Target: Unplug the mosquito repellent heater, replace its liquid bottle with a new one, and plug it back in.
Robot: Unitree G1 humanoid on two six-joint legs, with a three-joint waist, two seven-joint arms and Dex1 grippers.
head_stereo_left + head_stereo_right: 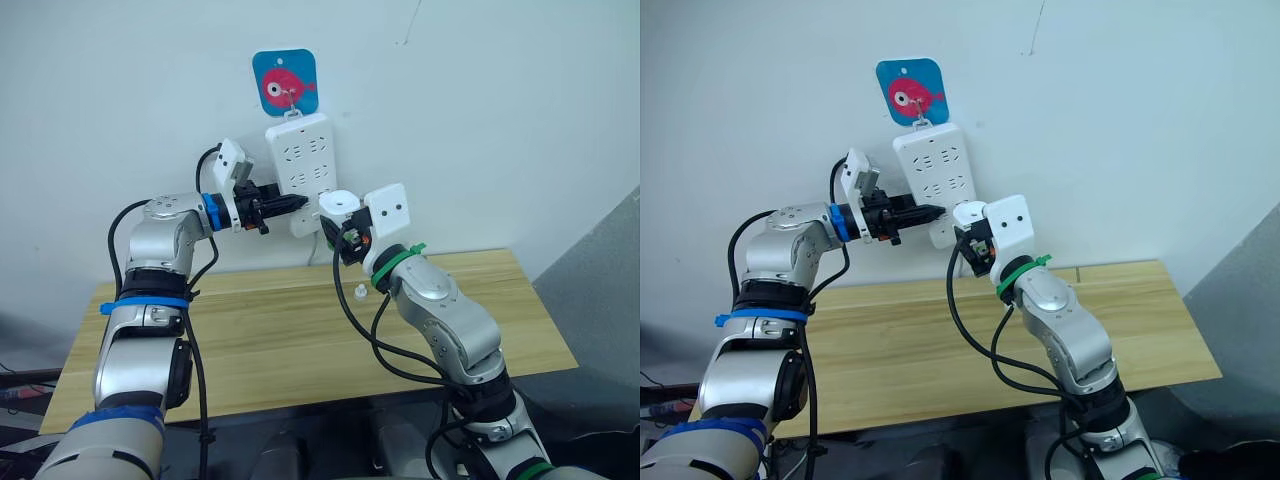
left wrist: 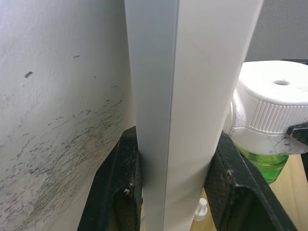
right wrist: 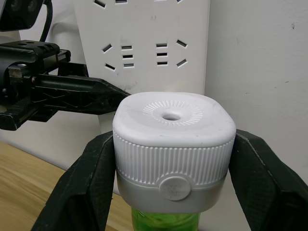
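Gripping the heater (image 3: pixel 174 149) by its ribbed sides, right end effector (image 1: pixel 345 228) sits at frame centre in the left eye view, just below and beside the lower end of the power strip (image 1: pixel 300 160). Heater is upright, round vent hole on top, with a green liquid bottle (image 2: pixel 262 164) showing under its body. It is against the strip's face, prongs not visible.

Left end effector (image 1: pixel 290 203) reaches in from the left of the frame. Its two black fingers (image 2: pixel 120 187) are clamped on the strip's left edge, one on each side, as the left wrist view shows.

Strip hangs on the white wall (image 1: pixel 500 120) from a hook on a blue card with a pink fish (image 1: pixel 285 82), upper centre of the frame.

Wooden bench (image 1: pixel 280 340) spans the lower middle. A small white cap-like piece (image 1: pixel 357 292) stands on it, just below the right end effector; too small to identify.
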